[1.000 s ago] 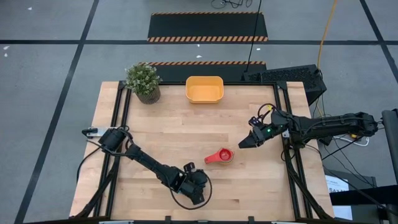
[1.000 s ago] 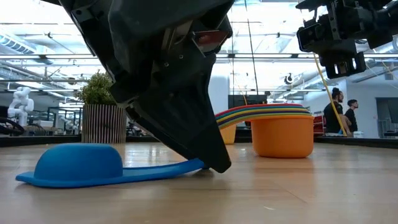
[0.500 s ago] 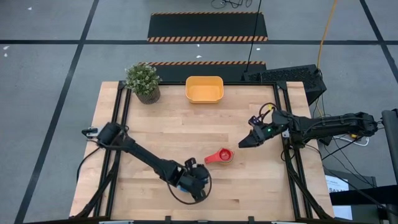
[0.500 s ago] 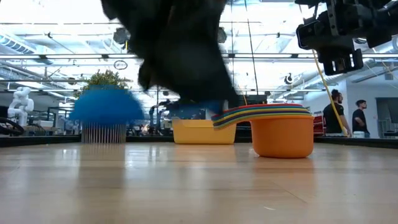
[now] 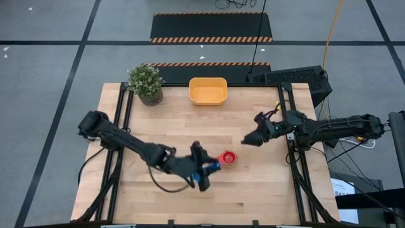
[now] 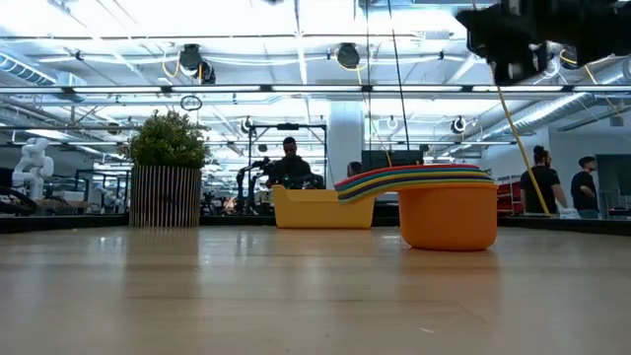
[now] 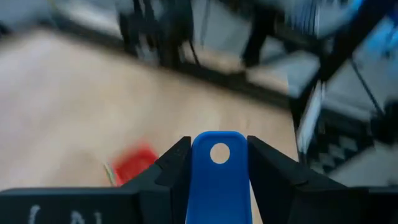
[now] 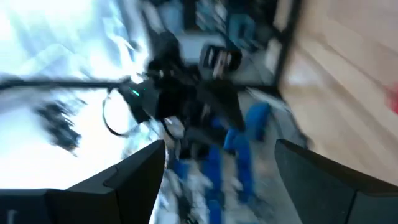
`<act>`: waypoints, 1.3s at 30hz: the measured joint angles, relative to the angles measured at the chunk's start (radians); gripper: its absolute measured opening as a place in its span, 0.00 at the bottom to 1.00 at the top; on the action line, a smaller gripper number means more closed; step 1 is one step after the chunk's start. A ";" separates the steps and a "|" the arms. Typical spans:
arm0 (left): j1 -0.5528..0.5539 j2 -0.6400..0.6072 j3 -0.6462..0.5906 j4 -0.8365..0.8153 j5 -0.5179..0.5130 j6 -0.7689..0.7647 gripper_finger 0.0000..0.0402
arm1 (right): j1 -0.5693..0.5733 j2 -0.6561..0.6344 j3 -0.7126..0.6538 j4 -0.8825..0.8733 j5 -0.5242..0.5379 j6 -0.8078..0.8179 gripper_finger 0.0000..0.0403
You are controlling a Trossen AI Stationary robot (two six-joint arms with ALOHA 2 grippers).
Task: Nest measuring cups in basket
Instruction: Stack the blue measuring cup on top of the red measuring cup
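- The left gripper has swung from the table's near edge toward the middle; it now hangs just beside the stack of measuring cups, on the stack's left in the high view.
- Its jaws are clamped on the flat handle of the dark blue cup; the left wrist view shows the handle, with its round hole, pinched between the two dark fingers.
- A second ago that blue cup lay upside down on the wood close to the low camera, under the gripper. Now it is off the table, and the low view shows bare wood where it lay.
- The left arm no longer blocks the low view, so the stack shows whole: an orange cup at the bottom, with coloured handles fanned out to its left.
- From above the stack shows red on top and has not moved.
- The right gripper has drawn slightly back and up from the stack; it hovers to the stack's right with its jaws wide apart and nothing between them.
- The basket stands at the far edge of the table, well apart from the stack, with no cup visible in it.
- A small potted plant stands just left of the basket.
- Nothing lies between the stack and the basket.
- People stand in the room behind the table.
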 joint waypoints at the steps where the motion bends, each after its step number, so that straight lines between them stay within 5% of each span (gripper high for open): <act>1: 0.009 -0.025 0.000 0.023 -0.024 0.037 0.33 | 0.000 0.000 0.000 0.045 0.046 0.020 0.74; 8: 0.101 -0.134 0.001 0.423 -0.136 0.396 0.35 | 0.000 0.005 0.000 0.297 0.325 0.139 0.74; 15: 0.205 -0.163 0.001 0.845 -0.101 0.670 0.34 | 0.014 0.007 0.045 0.474 0.569 0.161 0.74; 28: 0.361 -0.164 0.001 1.313 0.109 0.685 0.36 | 0.015 0.208 0.448 0.375 0.565 0.026 0.74; 39: 0.442 -0.164 0.000 1.435 0.301 0.467 0.36 | 0.015 0.547 0.671 0.497 0.427 0.190 0.74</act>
